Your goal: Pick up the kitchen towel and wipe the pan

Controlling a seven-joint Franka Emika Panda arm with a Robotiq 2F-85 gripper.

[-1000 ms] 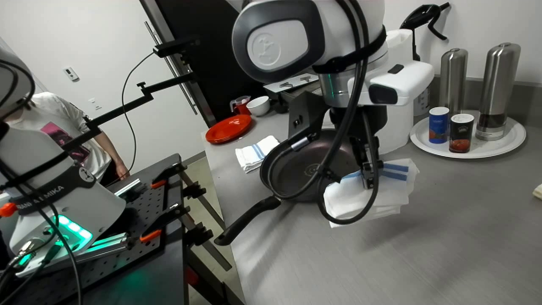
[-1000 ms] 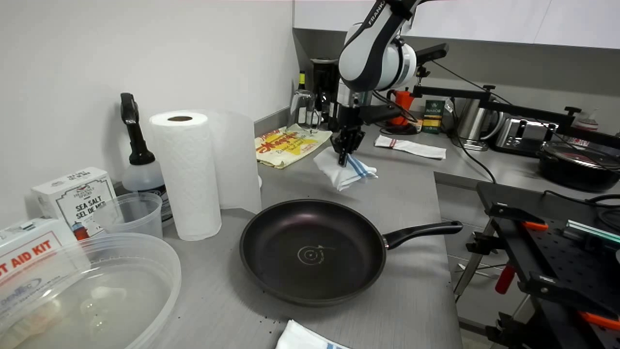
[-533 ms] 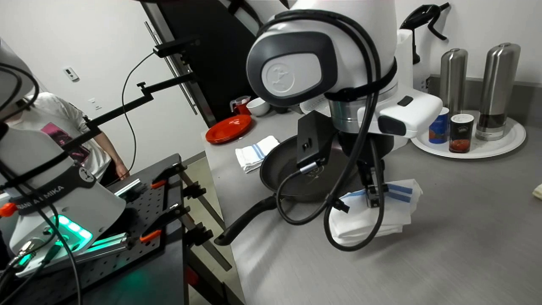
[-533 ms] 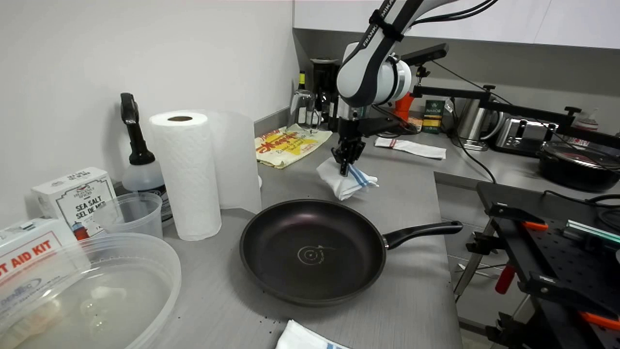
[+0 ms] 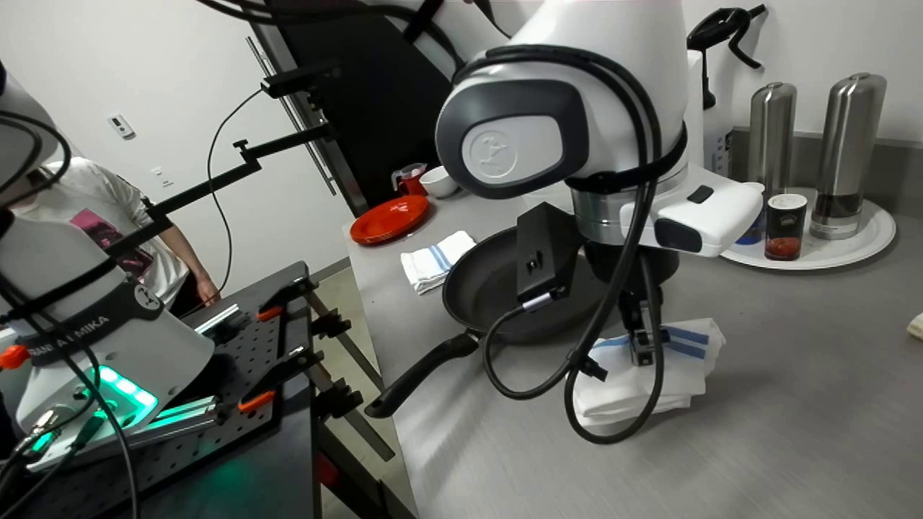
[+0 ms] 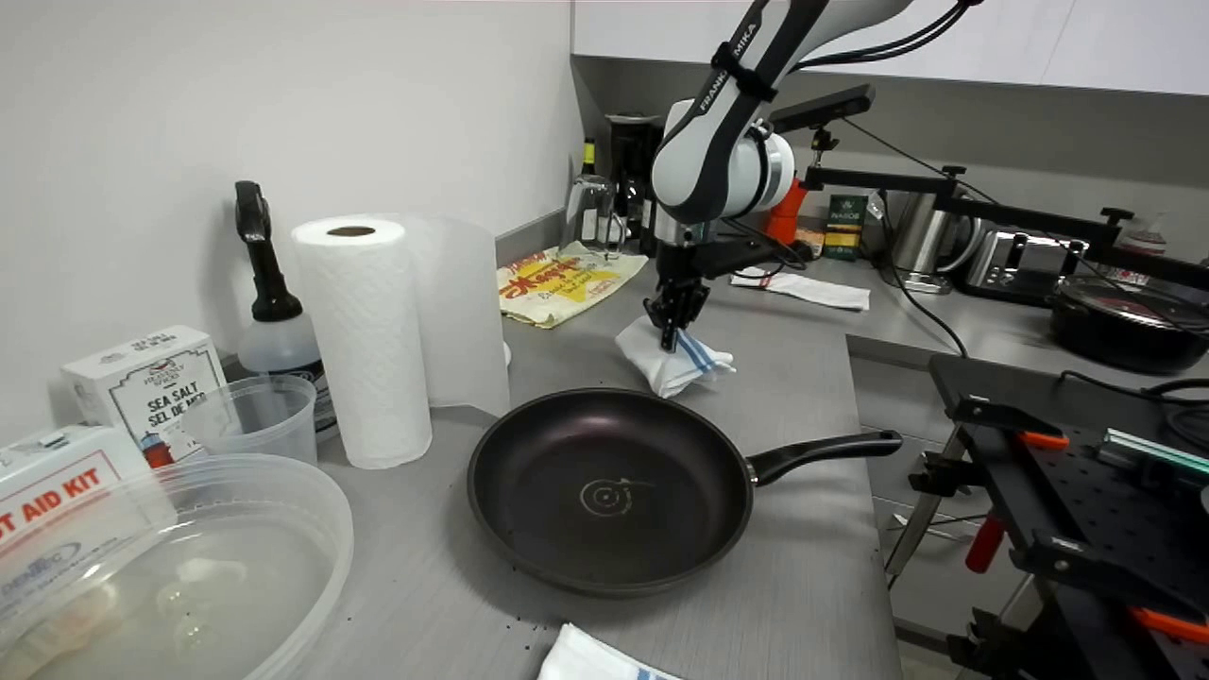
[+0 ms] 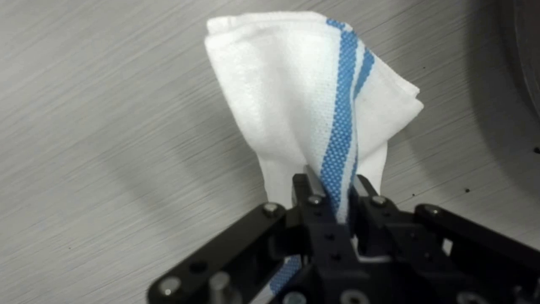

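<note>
My gripper (image 5: 642, 353) is shut on the kitchen towel (image 5: 692, 371), a folded white cloth with blue stripes. The gripper (image 6: 669, 342) and towel (image 6: 650, 351) also show in an exterior view, beyond the pan. In the wrist view the towel (image 7: 282, 80) is pinched between the fingertips (image 7: 335, 185), and its folds spread out past them. The towel hangs low by the counter; I cannot tell whether it touches. The dark frying pan (image 6: 604, 519) lies flat beside the towel, its handle (image 6: 826, 453) toward the counter edge. The arm partly hides the pan (image 5: 490, 288) in an exterior view.
Another folded blue-striped towel (image 5: 436, 261) lies beyond the pan, near a red plate (image 5: 389, 219). A white plate (image 5: 876, 234) holds shakers and grinders. A paper-towel roll (image 6: 368, 349) and a clear plastic tub (image 6: 321, 586) stand beside the pan. A yellow bag (image 6: 567, 283) lies behind.
My gripper has moved down with the towel in it, closer to the counter, and slightly away from the pan. The pan and the other towel have not moved.
</note>
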